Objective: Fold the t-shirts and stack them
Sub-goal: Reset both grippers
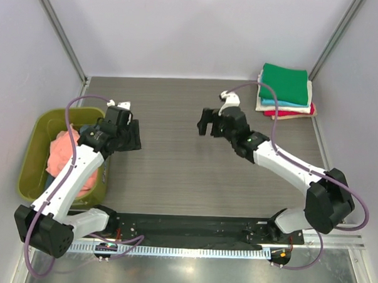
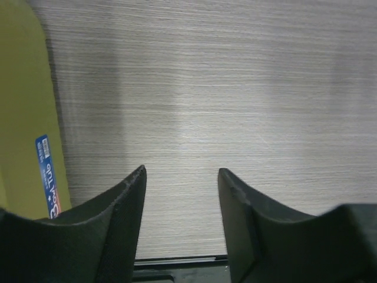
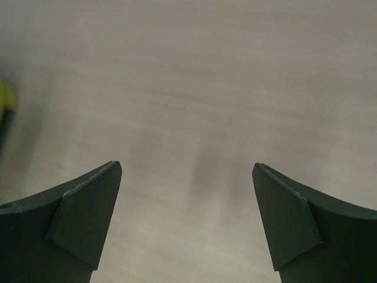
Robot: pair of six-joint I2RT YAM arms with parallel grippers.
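An olive-green tub (image 1: 33, 148) is seen on the table (image 1: 175, 166), just to the left of the left gripper (image 1: 130, 136). A salmon-pink t-shirt (image 1: 64, 156) is bunched up inside the tub and is not folded. A small dark bit of cloth is seen at the tub's far end, partly hidden by the arm, and what it is cannot be told.

Five folded shirts are stacked in the far right corner, well behind the right gripper (image 1: 205, 122). The green t-shirt (image 1: 284, 82) is laid on top. The cyan t-shirt (image 1: 285, 102) is under it, then the cream t-shirt (image 1: 259, 107), then the red t-shirt (image 1: 300, 112), and a tan one is at the bottom.

The stack and the pink shirt are shown only by the top camera. In the left wrist view, the tub's outside wall is seen to the left of the fingers (image 2: 118, 224), and a blue label (image 2: 47, 175) is stuck on it. That label is also seen from above. In the right wrist view, bare table is seen past the fingers (image 3: 82, 218), with a tiny yellow-green bit at the far left edge.

Both arms are bent at the elbow and held out over the middle of the table, with the two grippers turned toward each other and well apart. The left fingers are held partly apart, and nothing is between them. The right fingers are spread wide, and nothing is held there either.
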